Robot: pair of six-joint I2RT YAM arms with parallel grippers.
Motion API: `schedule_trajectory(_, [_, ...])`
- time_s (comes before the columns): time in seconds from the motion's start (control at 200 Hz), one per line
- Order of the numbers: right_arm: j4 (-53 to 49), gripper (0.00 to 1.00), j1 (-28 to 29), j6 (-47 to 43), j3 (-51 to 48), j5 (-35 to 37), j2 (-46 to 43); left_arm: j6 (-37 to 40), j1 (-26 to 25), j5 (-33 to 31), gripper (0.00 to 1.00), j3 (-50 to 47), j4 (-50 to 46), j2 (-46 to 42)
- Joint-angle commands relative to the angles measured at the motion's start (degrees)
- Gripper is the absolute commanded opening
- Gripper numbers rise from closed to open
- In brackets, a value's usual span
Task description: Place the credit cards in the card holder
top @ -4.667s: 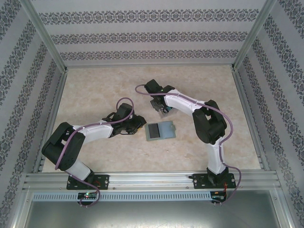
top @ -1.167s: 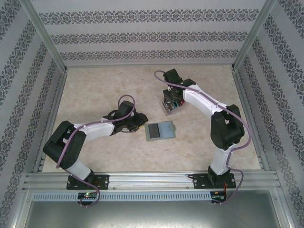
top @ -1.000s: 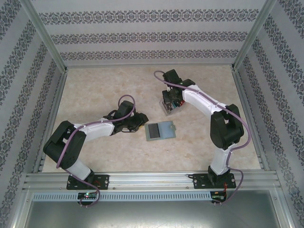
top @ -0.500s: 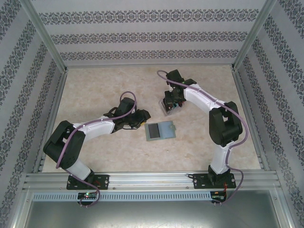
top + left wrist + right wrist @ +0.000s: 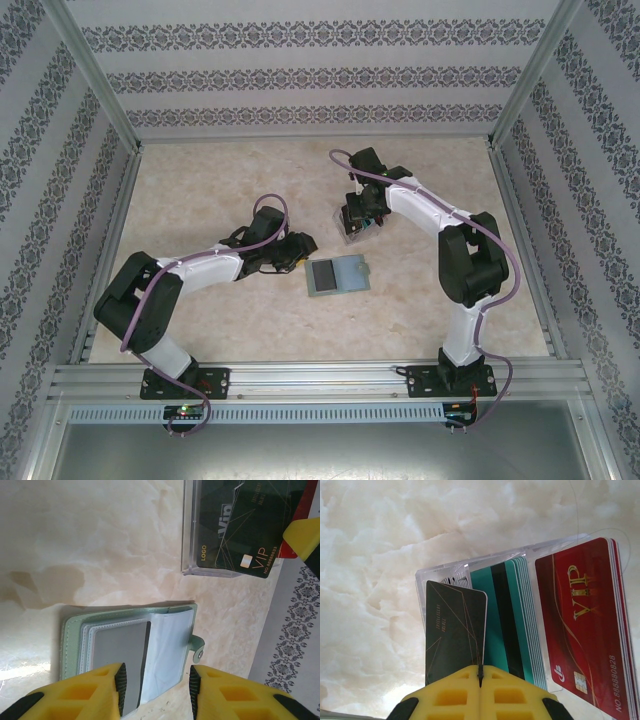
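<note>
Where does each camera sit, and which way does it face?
Top external: high behind, facing down at beige marbled table; left arm, right arm show.
Left wrist: past open left gripper at flat grey-green card holder.
Right wrist: past right gripper pinching dark grey plastic card, at clear plastic tray.
Shared: both wrists see that tray.

A cream marbled surface [image 5: 200,190] is closed in on three sides by pale walls [image 5: 320,80] papered with dark floral bands. Slanted metal posts [image 5: 95,75] stand at the far corners, and a metal rail [image 5: 320,380] runs along the near edge.
</note>
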Motion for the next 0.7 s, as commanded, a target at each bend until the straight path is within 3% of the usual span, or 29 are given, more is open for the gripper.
schedule_trajectory(0.0, [-0.05, 0.00, -0.62, -0.57, 2.06, 1.30, -0.29, 0.07, 0.72, 1.00, 0.41, -0.08, 1.86, 1.15])
schedule_trajectory(0.09, [-0.40, 0.00, -0.84, -0.61, 2.31, 2.25, 0.14, 0.50, 0.79, 1.97, 0.43, 2.35, 2.28, 3.27])
schedule_trajectory(0.33, [1.51, 0.00, -2.89, 2.83, 0.81, -4.49, -0.55, 1.62, 0.90, 6.07, 0.53, 16.22, 3.35, 13.97])
schedule_trajectory(0.694, [2.85, 0.00, -4.54, 4.31, -1.28, -7.10, -0.73, -5.27, 0.98, 9.68, 0.54, 27.51, 12.27, 28.55])
